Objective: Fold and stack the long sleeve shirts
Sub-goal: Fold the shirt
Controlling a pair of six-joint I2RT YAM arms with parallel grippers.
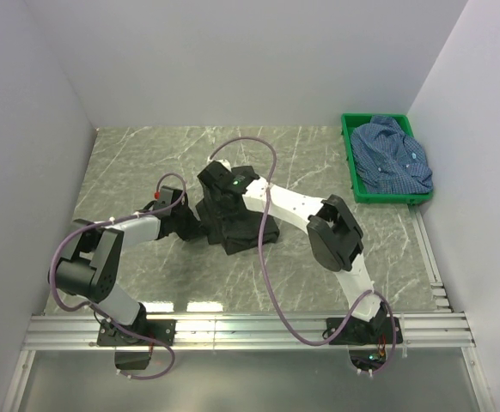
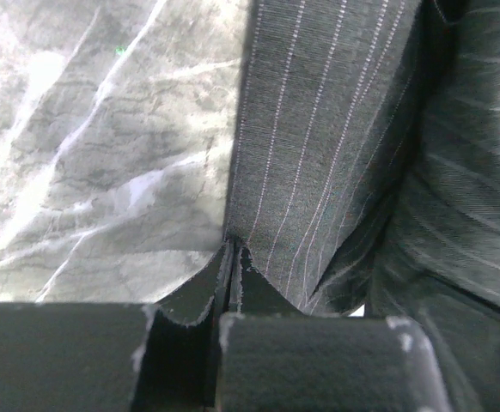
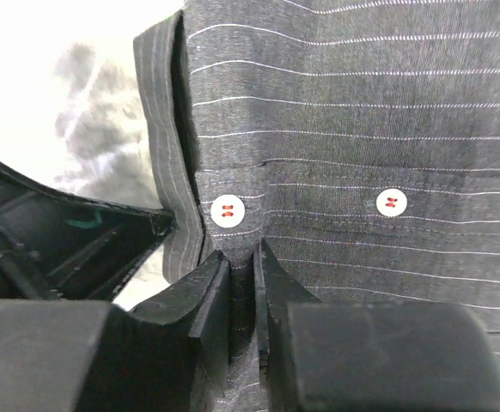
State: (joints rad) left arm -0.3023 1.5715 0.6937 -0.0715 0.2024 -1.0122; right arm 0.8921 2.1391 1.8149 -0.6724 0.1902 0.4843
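The black long sleeve shirt [image 1: 248, 233] lies bunched at the middle of the marble table, with both grippers on it. My left gripper [image 1: 184, 221] is at its left edge; in the left wrist view the left gripper [image 2: 235, 251] is shut on a pinstriped edge of the black shirt [image 2: 319, 129]. From the far side my right gripper [image 1: 218, 210] reaches down onto it. The right wrist view shows the right gripper [image 3: 243, 249] pinching a fold of the black shirt [image 3: 362, 103] just below a white button [image 3: 227, 209]. The blue checked shirt [image 1: 393, 154] lies crumpled in the crate.
A green plastic crate [image 1: 351, 163] stands at the back right corner against the white wall. White walls close in the table [image 1: 138, 163] on three sides. An aluminium rail [image 1: 233, 330] runs along the near edge by the arm bases.
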